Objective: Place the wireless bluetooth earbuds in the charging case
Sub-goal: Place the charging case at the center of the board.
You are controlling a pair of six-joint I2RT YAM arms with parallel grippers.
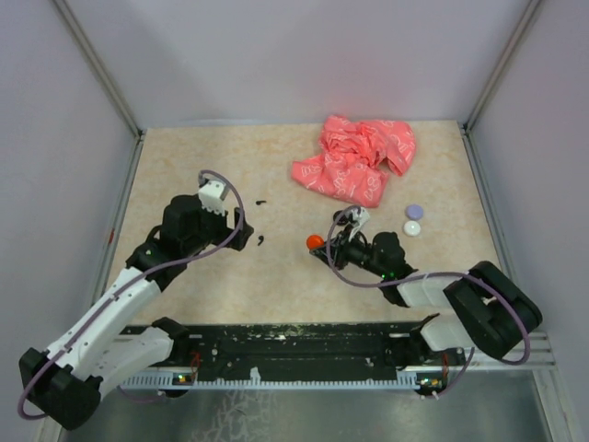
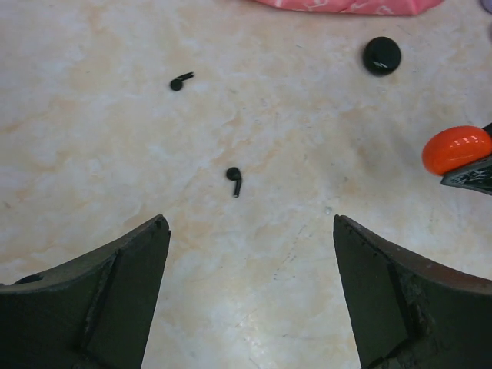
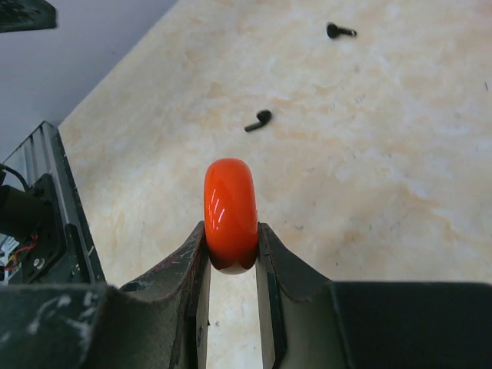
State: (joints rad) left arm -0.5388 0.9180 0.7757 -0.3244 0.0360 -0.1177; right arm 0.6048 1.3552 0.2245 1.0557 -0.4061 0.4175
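The left gripper point(image 2: 250, 227), jaws wide, is hovering beside two black earbuds point(image 2: 234, 181) lying near the middle of the table point(image 2: 323, 154) — the right gripper point(image 3: 231, 242) is pinching an orange disc point(image 3: 230, 204) — and any skewed pinch is risking flicking one away.

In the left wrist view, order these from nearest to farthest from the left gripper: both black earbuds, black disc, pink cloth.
1. centre earbud, just ahead
2. upper-left earbud, farther back
3. black disc, upper right
4. pink cloth, top edge
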